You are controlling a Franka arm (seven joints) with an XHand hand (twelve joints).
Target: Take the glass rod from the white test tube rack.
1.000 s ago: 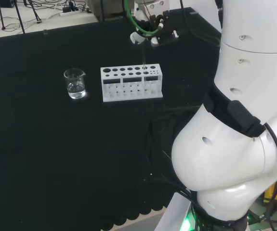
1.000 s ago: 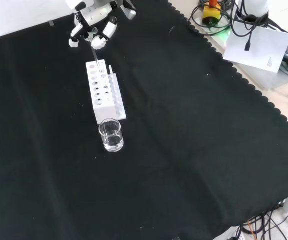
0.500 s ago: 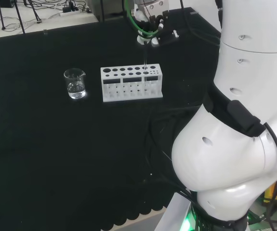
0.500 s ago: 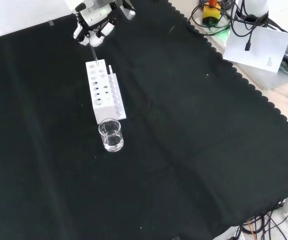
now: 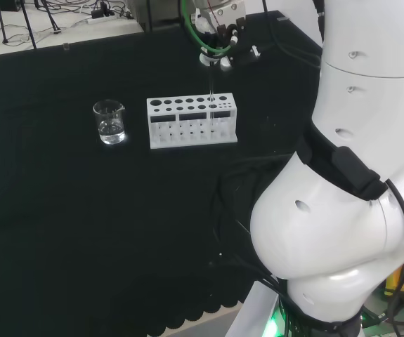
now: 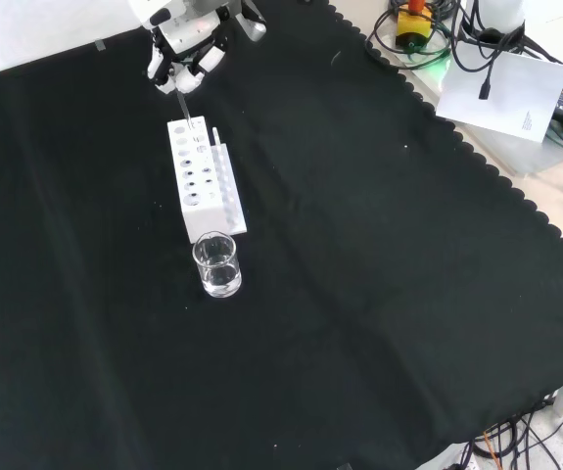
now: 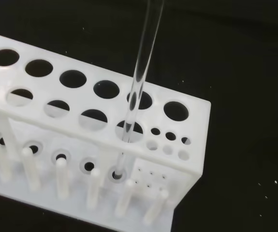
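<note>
Robot hand (image 6: pixel 185 67) pinches the top of the glass rod (image 7: pixel 138 82), which stands in the white test tube rack (image 5: pixel 191 121), near the right end in the head view. Treat the rod as thin, slippery and brittle; lift it straight.

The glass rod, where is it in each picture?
Head view: the rod stands in the rack's right end, under the hand.
Front view: rod at the rack's far end, top left.
Wrist view: rod through a rack hole.
Shared landmark: the rack.
</note>
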